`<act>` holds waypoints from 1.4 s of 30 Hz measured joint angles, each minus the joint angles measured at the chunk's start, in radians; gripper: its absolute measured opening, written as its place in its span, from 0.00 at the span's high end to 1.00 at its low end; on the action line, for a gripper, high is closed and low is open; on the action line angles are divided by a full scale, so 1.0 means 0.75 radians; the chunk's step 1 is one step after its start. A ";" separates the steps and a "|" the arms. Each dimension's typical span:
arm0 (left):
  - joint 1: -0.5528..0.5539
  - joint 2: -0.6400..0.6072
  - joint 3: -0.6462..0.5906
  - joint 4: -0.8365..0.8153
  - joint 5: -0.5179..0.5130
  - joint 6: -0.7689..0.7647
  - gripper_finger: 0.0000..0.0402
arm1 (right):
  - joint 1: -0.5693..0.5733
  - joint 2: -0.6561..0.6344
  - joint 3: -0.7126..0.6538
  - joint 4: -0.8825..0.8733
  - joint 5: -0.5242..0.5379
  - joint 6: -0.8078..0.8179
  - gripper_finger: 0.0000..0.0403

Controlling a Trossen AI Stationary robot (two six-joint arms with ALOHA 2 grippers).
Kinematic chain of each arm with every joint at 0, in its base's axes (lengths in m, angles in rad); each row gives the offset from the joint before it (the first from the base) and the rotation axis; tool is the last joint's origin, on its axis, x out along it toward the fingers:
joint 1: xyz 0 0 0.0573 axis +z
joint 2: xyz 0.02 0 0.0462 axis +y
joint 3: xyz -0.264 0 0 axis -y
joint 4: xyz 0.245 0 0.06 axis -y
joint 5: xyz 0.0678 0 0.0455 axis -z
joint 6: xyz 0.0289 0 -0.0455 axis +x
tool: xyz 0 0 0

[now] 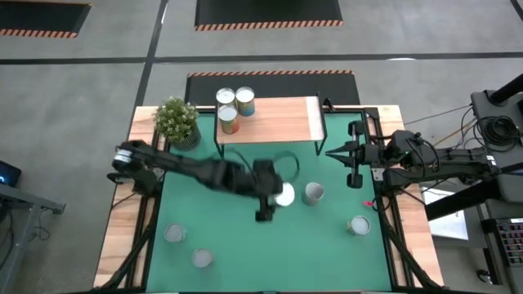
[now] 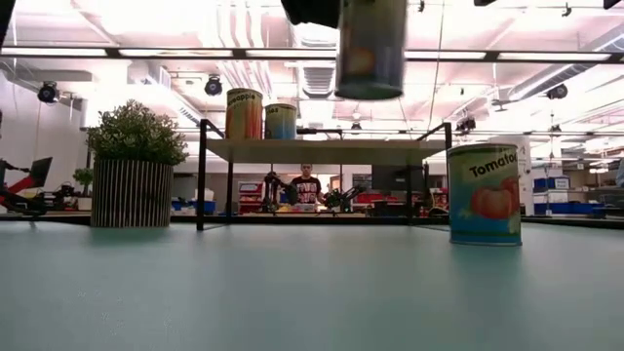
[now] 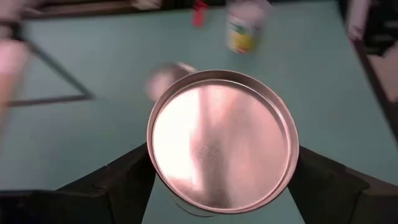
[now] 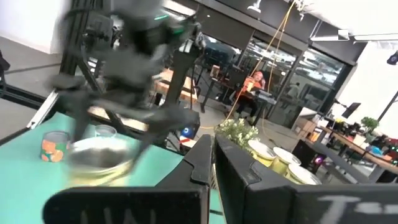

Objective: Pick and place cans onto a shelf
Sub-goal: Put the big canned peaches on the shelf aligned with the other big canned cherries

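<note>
Left gripper [image 1: 273, 198] is clamped on a can [image 1: 283, 194], holding it clear above the green surface [image 1: 245, 245] near the middle. Just to its right, a tomato can [image 1: 313, 193] stands on the surface. Farther back, three cans [image 1: 235, 107] sit on the left end of the shelf [image 1: 282, 120]. Right gripper [image 1: 332, 153] hangs by the shelf's right end, fingers pressed together.

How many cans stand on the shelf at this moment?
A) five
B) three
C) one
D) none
B: the high view shows three cans clustered at one end of the shelf, beside the potted plant.
</note>
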 joint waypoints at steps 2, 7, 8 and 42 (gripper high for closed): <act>0.076 -0.055 0.003 -0.022 -0.020 0.029 0.25 | 0.000 -0.001 0.000 -0.012 0.000 0.015 0.98; 0.334 -0.131 0.004 -0.080 -0.094 0.038 0.25 | 0.000 0.000 0.000 -0.032 0.000 0.079 0.98; 0.390 -0.134 0.004 -0.081 -0.093 0.027 0.25 | 0.000 -0.001 0.000 -0.031 0.000 0.086 0.98; 0.721 -0.114 -0.075 -0.078 -0.106 -0.271 0.22 | 0.000 -0.003 0.015 -0.043 0.002 -0.018 0.98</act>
